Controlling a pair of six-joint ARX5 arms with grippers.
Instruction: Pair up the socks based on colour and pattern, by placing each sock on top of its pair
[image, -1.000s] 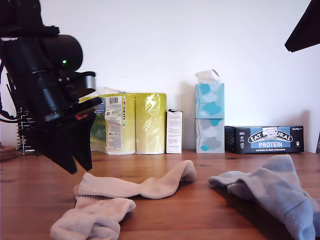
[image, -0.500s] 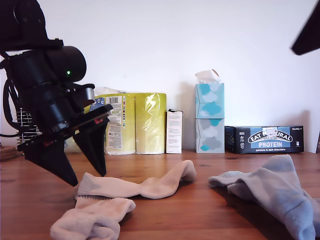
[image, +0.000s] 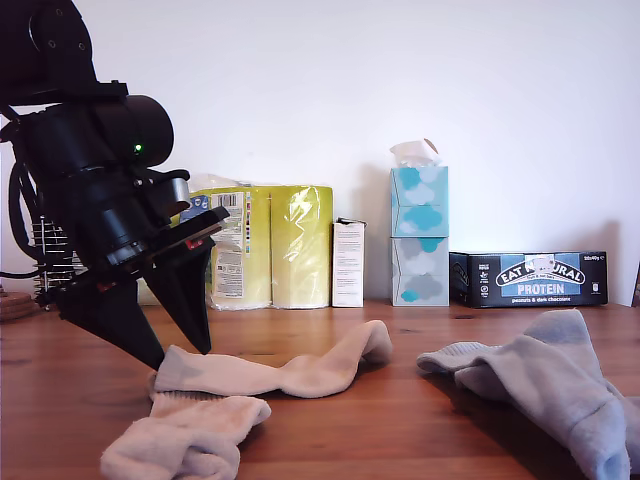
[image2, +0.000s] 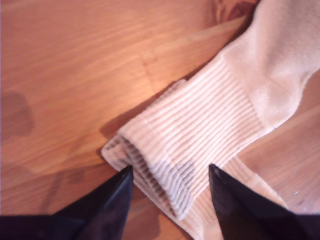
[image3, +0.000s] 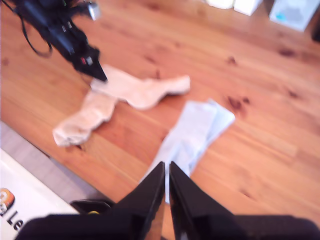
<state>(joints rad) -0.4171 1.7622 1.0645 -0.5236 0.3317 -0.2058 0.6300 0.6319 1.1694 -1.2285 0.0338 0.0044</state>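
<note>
Two beige socks lie toward the exterior view's left. One sock (image: 275, 372) (image3: 142, 90) is stretched out, and the other beige sock (image: 185, 438) (image3: 82, 122) is bunched in front of it. My first gripper (image: 178, 352) (image2: 170, 170) is open, its fingertips (image2: 125, 175) straddling the stretched sock's ribbed cuff (image2: 165, 160) just above the table. The blue-grey socks (image: 555, 385) (image3: 192, 132) lie together at the exterior view's right. My second gripper (image3: 166, 165) is shut on nothing, high above the table, and is out of the exterior view.
Along the back wall stand a yellow pack of paper rolls (image: 255, 245), a small white box (image: 348, 262), stacked tissue boxes (image: 420, 235) and a dark protein bar box (image: 528, 278). A wire rack (image: 45, 270) sits at the exterior view's far left. The table's front edge (image3: 35, 137) shows.
My first gripper has opened and come down to the beige sock's cuff. The dark shape in the exterior view's upper right corner has left the frame.
</note>
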